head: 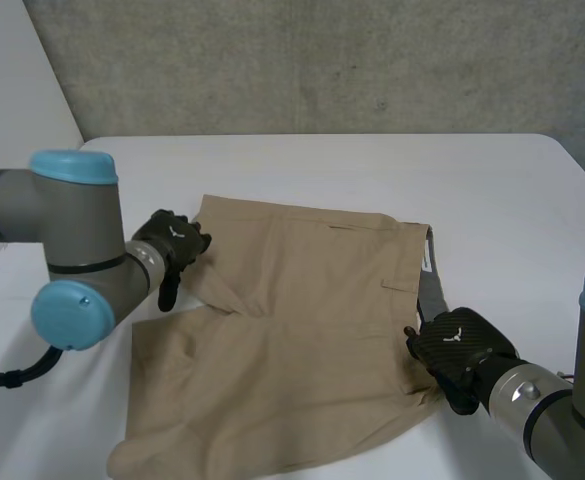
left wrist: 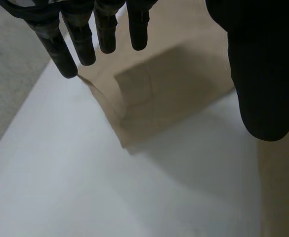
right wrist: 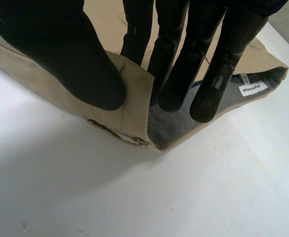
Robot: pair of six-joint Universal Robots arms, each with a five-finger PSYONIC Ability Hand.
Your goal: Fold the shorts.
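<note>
Tan woven shorts point(head: 302, 330) are lying spread flat on the white worktop point(head: 372, 170) in front of you. The waistband point(head: 427, 270) is pointing toward your right arm and both legs are pointing toward your left arm. The cloth is looking soft, light and limp, likely to sag and slide rather than hold a shape. It is reading thicker along the waistband and the stitched hems, so those edges are probably offering you the surest hold. Shallow creases are gathering where the two legs meet. The waistband is gaping open, showing a grey lining point(right wrist: 184, 123) and a small white label point(right wrist: 253, 89).

Your right hand point(head: 462, 350) is pinching the near corner of the waistband, with the thumb point(right wrist: 70, 59) pressing on the tan outer face and the fingers point(right wrist: 208, 74) lying on the grey lining. Your left hand point(head: 172, 245) is sitting at the hem of the far leg, fingers point(left wrist: 80, 44) straight and thumb point(left wrist: 263, 84) held apart, gripping nothing. That leg's hem corner point(left wrist: 127, 138) is lying beneath the palm, though contact is impossible to judge. With no part turned over, the folding is looking barely begun.
</note>
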